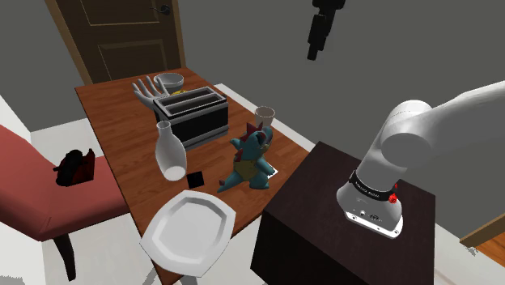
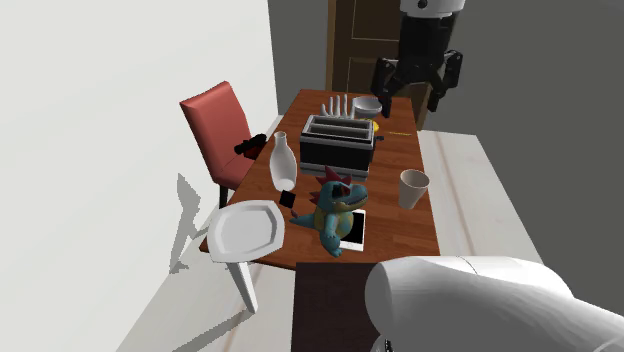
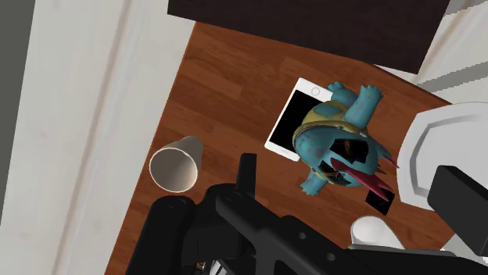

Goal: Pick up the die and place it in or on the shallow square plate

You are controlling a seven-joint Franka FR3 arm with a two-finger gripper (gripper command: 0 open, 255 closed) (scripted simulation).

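The die (image 1: 194, 178) is a small black cube on the wooden table (image 1: 121, 121), between a white vase (image 1: 169, 151) and a blue dinosaur toy (image 1: 250, 159). In the second exterior view the die (image 2: 288, 199) lies just beyond the shallow white plate (image 2: 245, 230). That plate (image 1: 188, 235) rests at the table's near end, overhanging the edge. My gripper (image 2: 412, 88) hangs open and holding nothing, high above the table. In the wrist view the die (image 3: 381, 201) shows dark beside the toy's red crest, with the plate (image 3: 438, 148) close by.
A toaster (image 1: 191, 116), a white hand model (image 1: 146, 89) and a bowl (image 1: 170, 81) crowd the far end. A cup (image 1: 265, 116) and a phone (image 2: 355, 228) lie by the toy. A red chair (image 1: 40, 186) holding a dark object stands beside the table.
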